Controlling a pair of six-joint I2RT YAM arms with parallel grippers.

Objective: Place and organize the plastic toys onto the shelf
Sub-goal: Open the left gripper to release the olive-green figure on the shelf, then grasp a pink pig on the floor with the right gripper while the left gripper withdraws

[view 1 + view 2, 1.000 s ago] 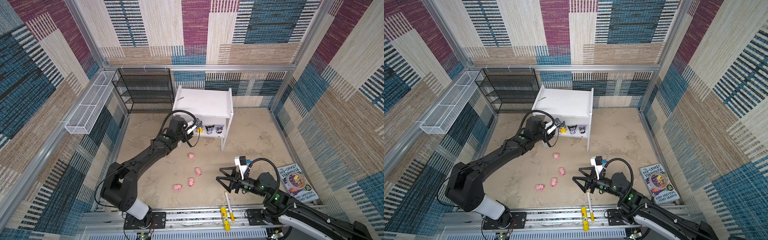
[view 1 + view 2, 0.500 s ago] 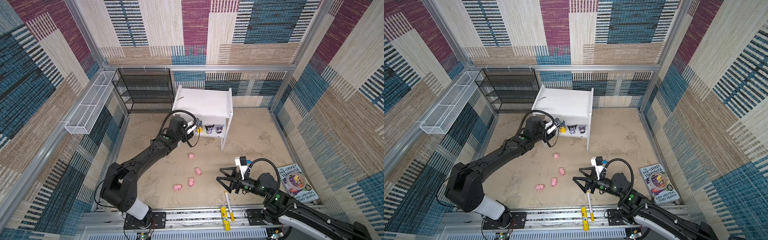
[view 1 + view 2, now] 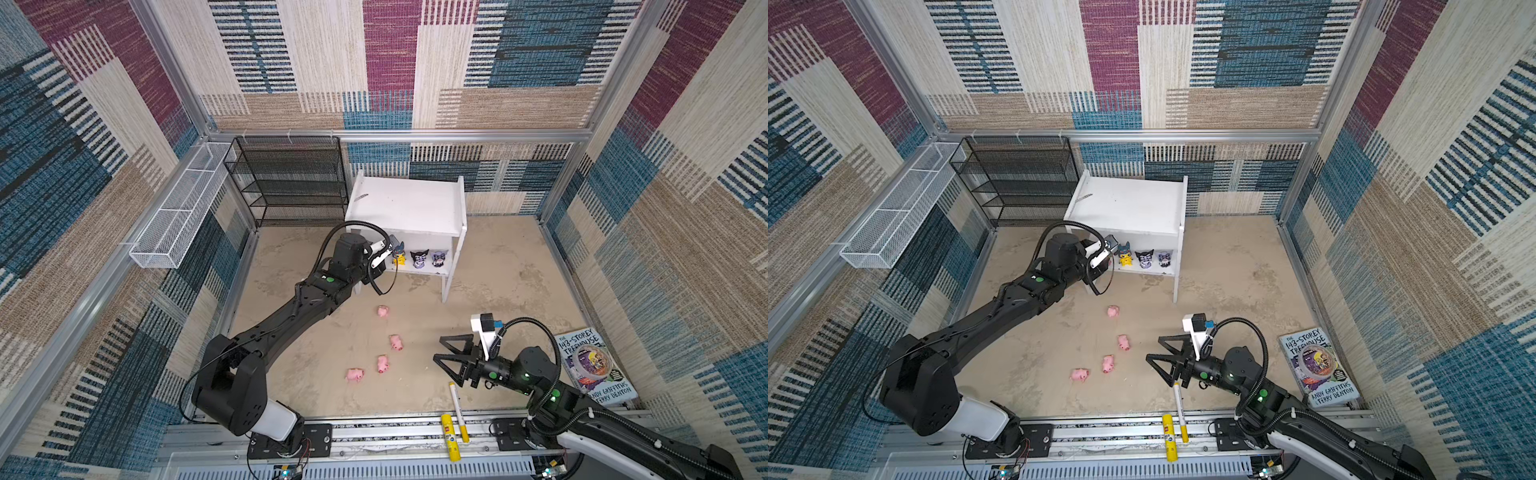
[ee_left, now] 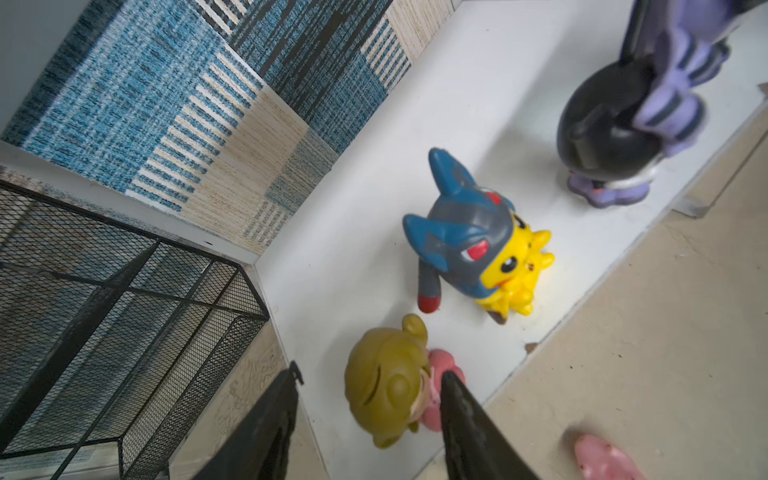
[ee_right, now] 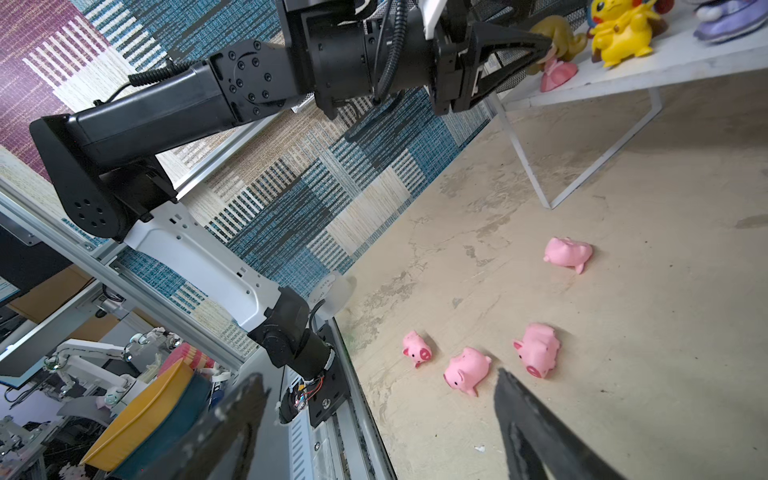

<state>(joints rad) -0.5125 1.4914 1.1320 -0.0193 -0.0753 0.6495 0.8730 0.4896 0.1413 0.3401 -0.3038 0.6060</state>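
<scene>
- Left tool [image 4: 370,370] stood parted around the blond doll [image 4: 386,395] on the lower board of the shelf [image 4: 353,249].
- Placing looked done; next, withdraw without toppling it.

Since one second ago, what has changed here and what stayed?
The left claw widened around the blond doll, seemingly letting it go; it stands on the lower board of the shelf. The left arm hardly moved. The open right claw, four pink pigs on the floor and three other shelved figures stayed put.

The lower board [image 4: 365,216] of the shelf [image 3: 409,205] holds four figurines [image 3: 419,258]; the floor [image 3: 511,274], four pigs [image 3: 395,342].
</scene>
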